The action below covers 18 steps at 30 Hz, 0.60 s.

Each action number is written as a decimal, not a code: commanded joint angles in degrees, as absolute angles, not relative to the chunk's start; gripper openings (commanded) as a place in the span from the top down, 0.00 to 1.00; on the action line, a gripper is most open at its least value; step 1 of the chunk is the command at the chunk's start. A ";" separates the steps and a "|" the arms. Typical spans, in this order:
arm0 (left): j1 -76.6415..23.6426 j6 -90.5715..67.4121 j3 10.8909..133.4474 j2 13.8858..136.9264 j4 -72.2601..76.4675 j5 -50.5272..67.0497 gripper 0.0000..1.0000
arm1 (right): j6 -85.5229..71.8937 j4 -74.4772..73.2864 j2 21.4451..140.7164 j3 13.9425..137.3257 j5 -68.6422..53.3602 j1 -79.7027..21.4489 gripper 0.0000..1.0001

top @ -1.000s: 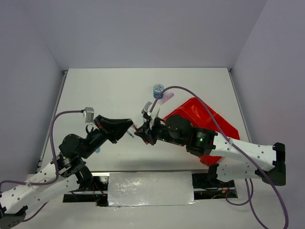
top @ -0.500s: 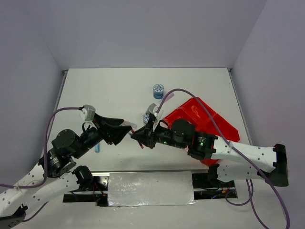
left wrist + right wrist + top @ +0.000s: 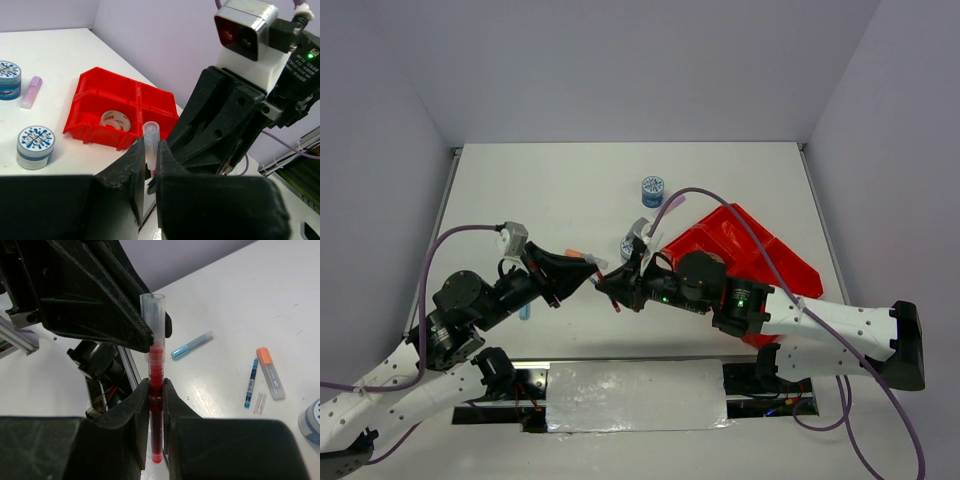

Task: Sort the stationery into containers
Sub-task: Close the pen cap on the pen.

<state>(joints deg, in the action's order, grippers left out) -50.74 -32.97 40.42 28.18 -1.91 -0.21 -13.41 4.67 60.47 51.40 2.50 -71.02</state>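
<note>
Left gripper (image 3: 150,160) is closed on the clear cap of the red pen (image 3: 155,365). Right gripper (image 3: 156,400) is clamped on the red barrel. The pen is held above the table (image 3: 550,190), near the middle of the near edge. The red tray (image 3: 725,230) lies toward the right edge; 1 clear tape ring (image 3: 115,119) lies in a compartment.
</note>
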 commanded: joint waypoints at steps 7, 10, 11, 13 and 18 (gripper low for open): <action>-50.45 -31.20 39.81 29.62 0.44 0.26 0.98 | -13.97 9.32 58.89 50.63 2.02 -71.98 1.00; -50.45 -31.55 39.38 28.30 0.26 -2.98 0.98 | -14.24 9.84 58.54 49.75 1.50 -71.89 1.00; -50.45 -31.64 39.29 28.13 0.18 -3.34 0.99 | -14.33 10.02 58.45 49.49 1.41 -71.98 1.00; -50.36 -31.73 39.20 27.77 0.18 -3.52 1.00 | -14.41 10.28 58.45 49.31 1.41 -72.07 1.00; -50.45 -31.73 38.41 29.26 0.35 -1.50 1.00 | -15.03 11.77 56.26 48.78 3.86 -72.07 1.00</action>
